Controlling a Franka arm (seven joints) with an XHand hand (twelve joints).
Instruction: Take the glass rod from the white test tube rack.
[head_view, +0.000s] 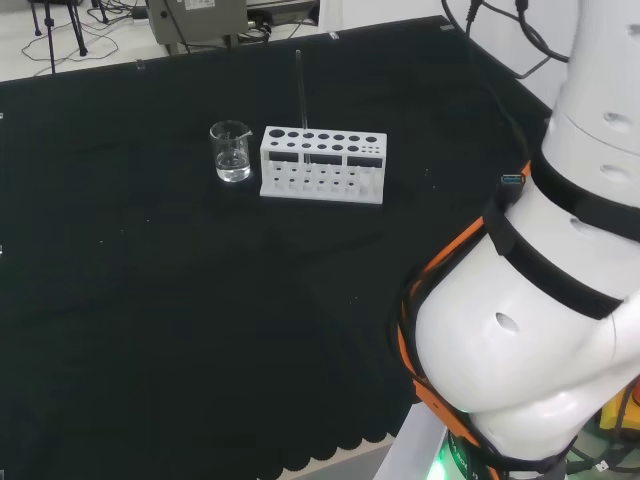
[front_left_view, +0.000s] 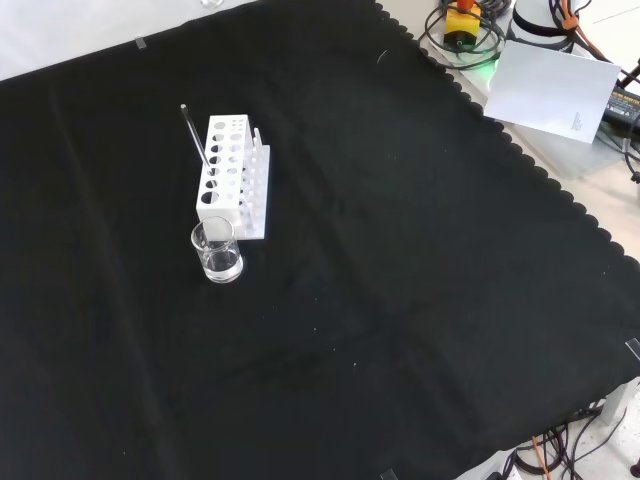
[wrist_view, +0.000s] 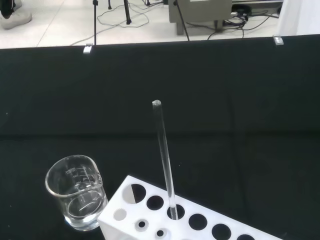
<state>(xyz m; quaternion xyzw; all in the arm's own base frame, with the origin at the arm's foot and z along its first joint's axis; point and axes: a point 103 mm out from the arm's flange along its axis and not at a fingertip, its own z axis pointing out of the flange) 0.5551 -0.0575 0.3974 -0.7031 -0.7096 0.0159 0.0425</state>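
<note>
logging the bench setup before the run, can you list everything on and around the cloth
glass rod: one, clear, standing in a hole of the rack, leaning a little
test tube rack: one, white, on the cloth, otherwise unfilled holes
beaker: one, clear glass, on the cloth beside the rack's end, apart from it
cloth: one, black, covering the bench
paper sheet: one, white, off the cloth at the front view's top right
cables: several, dark, beside the paper
arm links: white with black bands and orange cable, head view's right
</note>
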